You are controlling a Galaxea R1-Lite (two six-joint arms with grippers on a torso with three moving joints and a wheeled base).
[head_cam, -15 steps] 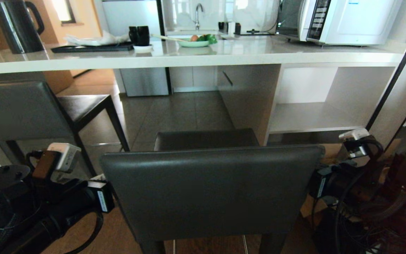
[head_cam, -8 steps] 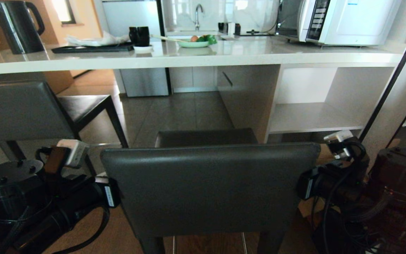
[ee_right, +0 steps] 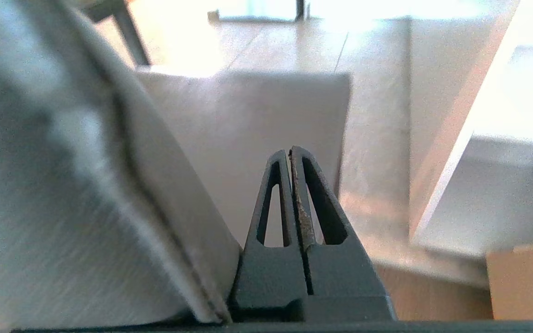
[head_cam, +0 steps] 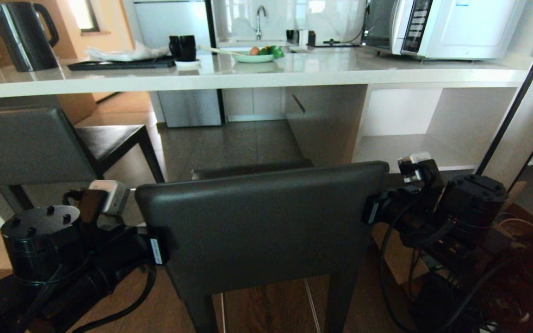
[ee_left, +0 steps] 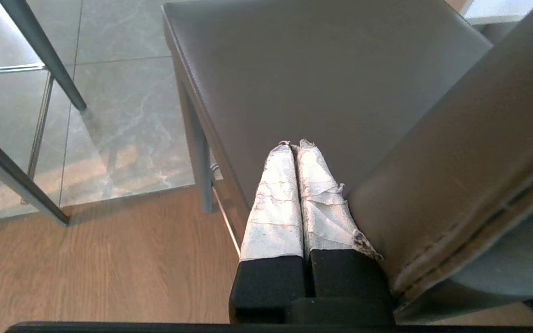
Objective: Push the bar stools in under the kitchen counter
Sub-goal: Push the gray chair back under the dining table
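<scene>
Kitchen tiling and wood flooring run beneath the pale table crossing the upper frame. At left centre the far stool stands partly under it. The left gripper, fingers pressed together, flanks the near stool at lower centre; the right gripper, fingers likewise pressed together, flanks its other side. Pushing evenly from both edges should keep it straight. Its backrest runs across the frame, seat pointing toward the table.
</scene>
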